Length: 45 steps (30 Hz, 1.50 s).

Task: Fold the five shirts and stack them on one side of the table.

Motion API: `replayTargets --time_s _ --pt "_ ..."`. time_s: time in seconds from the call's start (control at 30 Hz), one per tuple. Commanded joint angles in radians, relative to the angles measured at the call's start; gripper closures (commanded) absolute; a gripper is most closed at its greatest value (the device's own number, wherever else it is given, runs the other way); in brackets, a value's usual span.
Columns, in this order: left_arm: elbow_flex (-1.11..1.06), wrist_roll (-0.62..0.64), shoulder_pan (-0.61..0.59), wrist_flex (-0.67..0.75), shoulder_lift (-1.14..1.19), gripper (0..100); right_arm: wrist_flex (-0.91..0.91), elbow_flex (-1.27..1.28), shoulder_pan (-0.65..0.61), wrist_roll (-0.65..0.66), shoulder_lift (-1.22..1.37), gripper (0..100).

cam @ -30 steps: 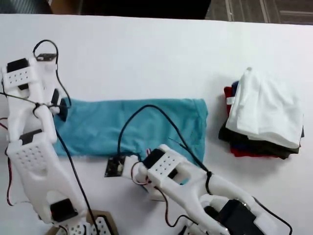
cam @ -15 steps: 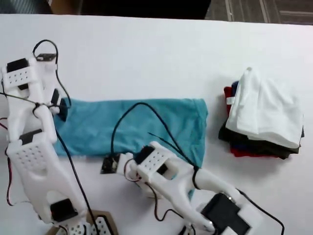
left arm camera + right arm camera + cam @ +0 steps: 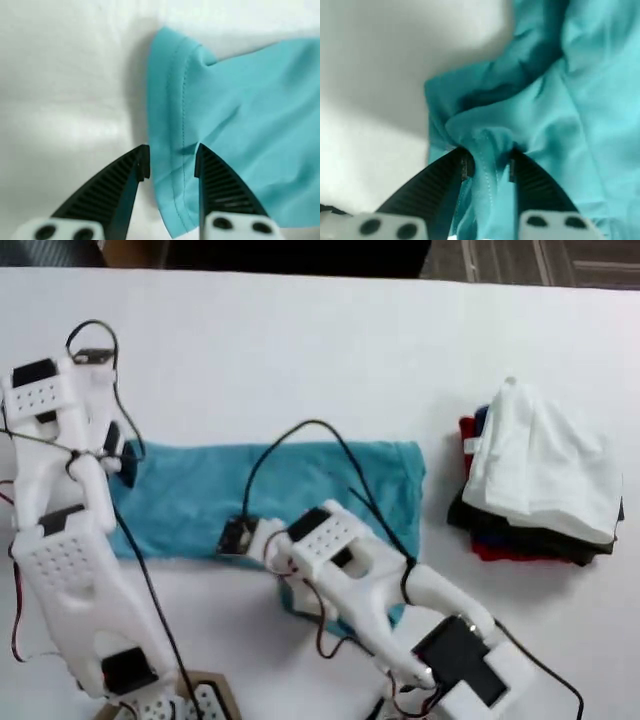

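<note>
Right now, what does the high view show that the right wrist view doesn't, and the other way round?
The high view adds the stack of folded shirts, a white one on top, at one side of the table, and the left arm at the far end of the teal shirt. The right wrist view adds the close detail: the right gripper pinching a bunched fold of stitched hem. Both show the teal shirt lying on the white table.
</note>
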<state>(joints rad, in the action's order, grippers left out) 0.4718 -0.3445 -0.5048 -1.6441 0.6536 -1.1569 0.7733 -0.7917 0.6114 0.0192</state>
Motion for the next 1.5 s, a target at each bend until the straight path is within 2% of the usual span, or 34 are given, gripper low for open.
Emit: replayTargets --time_s 0.0,0.17,0.4,0.57,0.73,0.83,1.03,1.47 --pt "0.044 0.000 0.005 0.008 -0.012 82 -0.004 0.003 -0.015 0.014 0.041 95.2" --pt "0.045 0.000 0.005 0.009 -0.006 82 -0.051 -0.017 -0.012 0.054 0.024 97.6" --pt "0.045 0.000 0.005 0.009 -0.006 82 -0.214 -0.123 -0.002 0.117 -0.177 97.7" --pt "0.045 0.002 0.005 0.009 -0.006 82 -0.254 -0.186 0.097 0.189 -0.191 97.7" --pt "0.045 -0.002 0.005 0.009 -0.006 82 -0.257 -0.282 0.197 0.348 -0.131 97.7" --pt "0.045 -0.002 0.005 0.009 -0.005 82 -0.275 -0.388 0.209 0.385 -0.094 97.7" --pt "0.045 -0.002 0.009 0.009 -0.005 82 -0.369 -0.640 0.208 0.387 0.025 97.6" --pt "0.036 -0.002 0.008 0.015 -0.003 82 -0.387 -1.059 0.239 0.388 0.417 97.4"
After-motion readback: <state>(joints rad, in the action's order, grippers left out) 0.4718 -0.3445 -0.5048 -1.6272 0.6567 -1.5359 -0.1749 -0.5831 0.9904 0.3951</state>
